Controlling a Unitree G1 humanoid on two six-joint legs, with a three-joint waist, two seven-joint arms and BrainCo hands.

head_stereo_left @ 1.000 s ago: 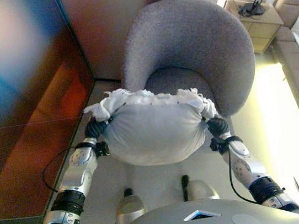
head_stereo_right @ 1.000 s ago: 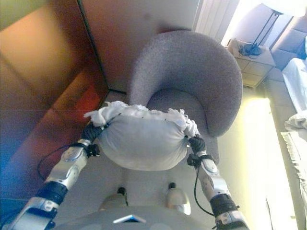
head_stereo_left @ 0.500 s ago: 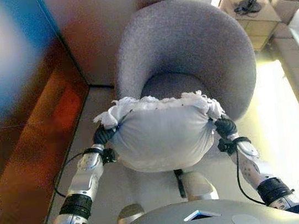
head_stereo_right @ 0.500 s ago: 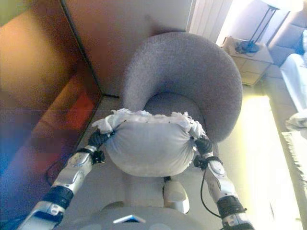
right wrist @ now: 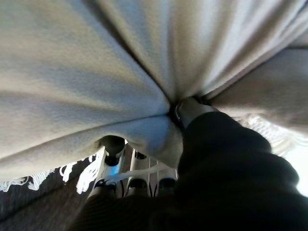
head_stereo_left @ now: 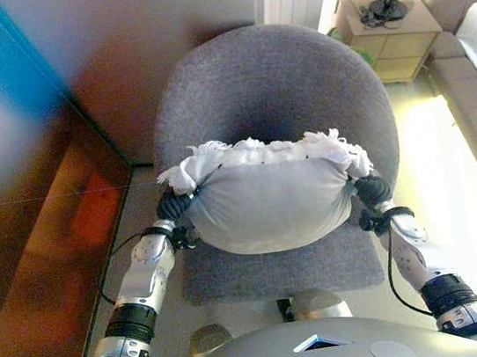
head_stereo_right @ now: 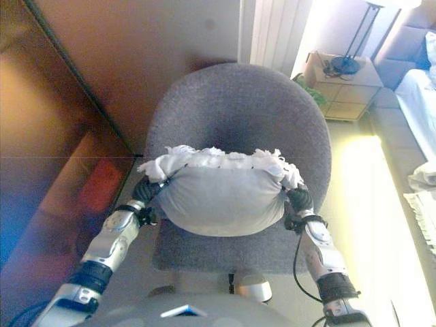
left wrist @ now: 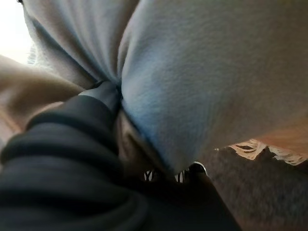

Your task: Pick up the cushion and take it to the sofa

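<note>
**Cushion held between both hands, over the grey chair**

Your right hand: silver fingers and thumb show under the cushion in the wrist view, curled up into the fabric, which bunches into a fold right where the hand digs in; read it as closed on the cushion's right end; in the head views that hand is at centre right of the frame, dark cover only, pressed against the cushion's side.

Your left hand: wrist view shows mostly the dark ribbed cover with the cushion puckered against it; only a couple of dark tips peek out low in the picture, the rest buried in cloth; you cannot tell how the fingers are set; in the head views it sits at centre left, touching the cushion's left end.

Cushion: pale grey-white, white fringe along its far edge, centre of frame, spanning between the two hands, lifted clear in front of the grey armchair; chair fills the middle and upper middle, its seat showing below the cushion.

Outward: small bedside cabinet at upper right, dark lamp base on it; pale bed at the right edge; brown wall panel along the left.
</note>
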